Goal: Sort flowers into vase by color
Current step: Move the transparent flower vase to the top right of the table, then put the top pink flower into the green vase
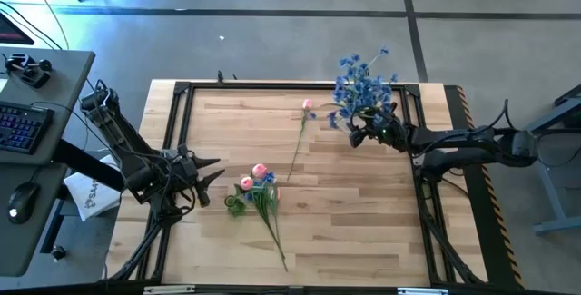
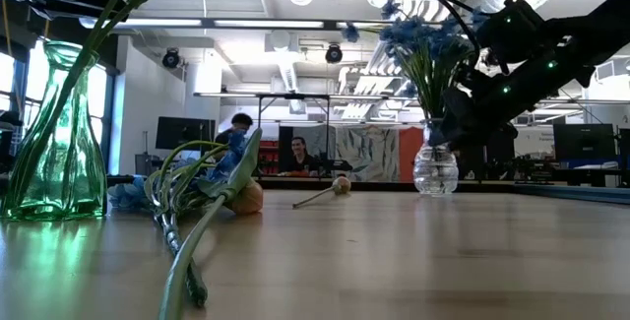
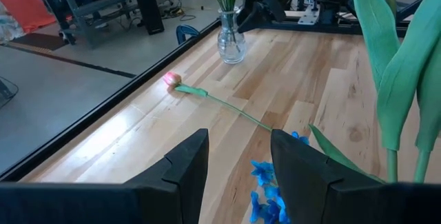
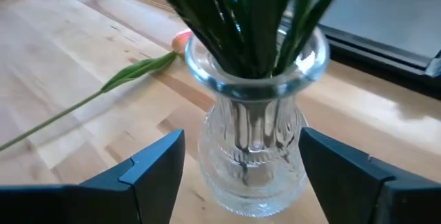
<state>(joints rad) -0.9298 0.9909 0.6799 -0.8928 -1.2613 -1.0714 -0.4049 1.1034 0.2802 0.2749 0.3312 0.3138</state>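
This was a robotics lab in an open industrial hall: exposed ducts (image 2: 285, 64) ran under the ceiling, monitors (image 2: 184, 133) and seated people (image 2: 297, 155) showed beyond the wooden table (image 1: 363, 222), and a keyboard (image 1: 20, 124) lay beside its left edge.

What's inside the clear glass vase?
Green stems stand bunched inside the clear glass vase, with blue blossoms on top. How far down the stems reach is hard to tell through the ribbed glass.

A keyboard (image 1: 20, 124) and mouse (image 1: 22, 201) sit on a grey desk (image 1: 64, 86) (left of the table); two people (image 2: 295, 153) beyond.
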